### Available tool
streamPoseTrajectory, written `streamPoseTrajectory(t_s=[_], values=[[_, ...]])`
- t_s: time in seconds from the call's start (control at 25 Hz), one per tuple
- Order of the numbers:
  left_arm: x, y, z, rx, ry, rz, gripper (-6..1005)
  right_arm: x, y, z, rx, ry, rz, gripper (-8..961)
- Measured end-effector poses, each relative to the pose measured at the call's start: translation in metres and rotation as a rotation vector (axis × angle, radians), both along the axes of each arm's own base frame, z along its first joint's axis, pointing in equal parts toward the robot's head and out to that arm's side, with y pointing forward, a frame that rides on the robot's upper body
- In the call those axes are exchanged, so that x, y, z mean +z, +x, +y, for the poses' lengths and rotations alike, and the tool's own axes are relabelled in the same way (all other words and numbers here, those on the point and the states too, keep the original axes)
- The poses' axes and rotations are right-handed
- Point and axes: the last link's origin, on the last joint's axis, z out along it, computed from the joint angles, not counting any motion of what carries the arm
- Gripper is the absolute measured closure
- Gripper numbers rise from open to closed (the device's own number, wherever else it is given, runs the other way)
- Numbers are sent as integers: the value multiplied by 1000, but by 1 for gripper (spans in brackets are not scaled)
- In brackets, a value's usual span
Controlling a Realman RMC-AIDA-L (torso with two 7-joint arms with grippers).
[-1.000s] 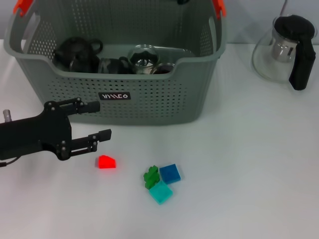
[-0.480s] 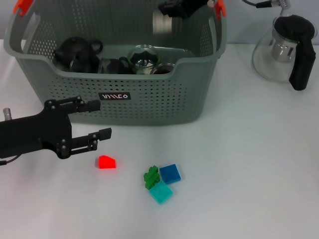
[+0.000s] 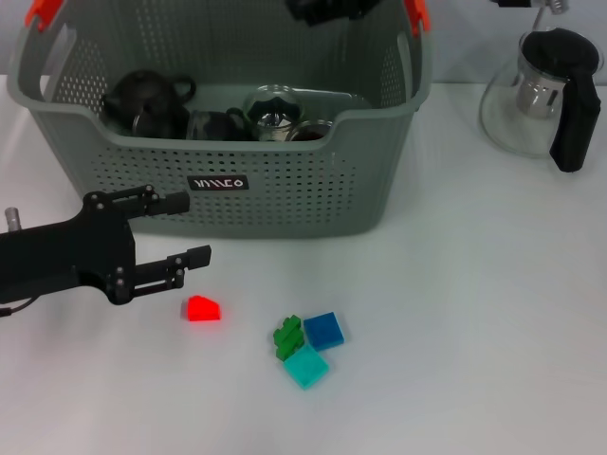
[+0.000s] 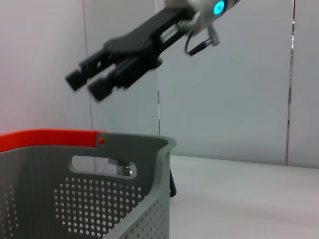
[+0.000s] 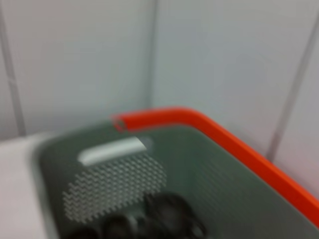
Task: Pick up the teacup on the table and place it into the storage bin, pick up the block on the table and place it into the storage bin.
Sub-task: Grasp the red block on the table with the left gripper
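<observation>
The right gripper [image 4: 92,82] is over the storage bin [image 3: 285,204], fingers empty and slightly apart. The left gripper [image 3: 185,227], fingers open, must descend on the red block [image 3: 202,308] at its 5 o'clock

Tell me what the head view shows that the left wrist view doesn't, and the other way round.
Only the head view shows the left gripper, open, low over the table in front of the storage bin, near the red block. It also shows the green block, blue block, teal block, the glass teapot and the dark teaware inside the bin.

Only the left wrist view shows the right gripper whole, above the bin's orange handle clip, with nothing between its fingers.

Both show the bin, the table and the right arm.
</observation>
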Motion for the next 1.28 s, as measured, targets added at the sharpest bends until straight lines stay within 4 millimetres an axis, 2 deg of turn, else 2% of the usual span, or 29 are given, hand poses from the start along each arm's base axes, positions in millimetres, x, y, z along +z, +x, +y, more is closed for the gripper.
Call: streamPoseTrajectory(t_s=[0.24,0.36,0.52,0.72,1.0,1.12,1.28], values=[[0,-2,-2,5,-4,3,324,26,5,-40,148,-85,210,51],[0,-3,-2,7,-9,9,324,37,22,-64,215,-129,298,39],[0,-4,-3,5,-16,28,325,39,51,-94,276,-223,327,26],[-2,-6,-5,-8,-61,79,325,36,88,-118,194,-372,266,26],[-3,-4,3,-28,-153,216,325,18,130,-133,-18,-542,220,26],[0,5,11,-42,-192,299,325,7,138,-130,-73,-559,204,26],[8,25,25,-59,-233,455,325,-2,138,-122,-100,-573,218,25]])
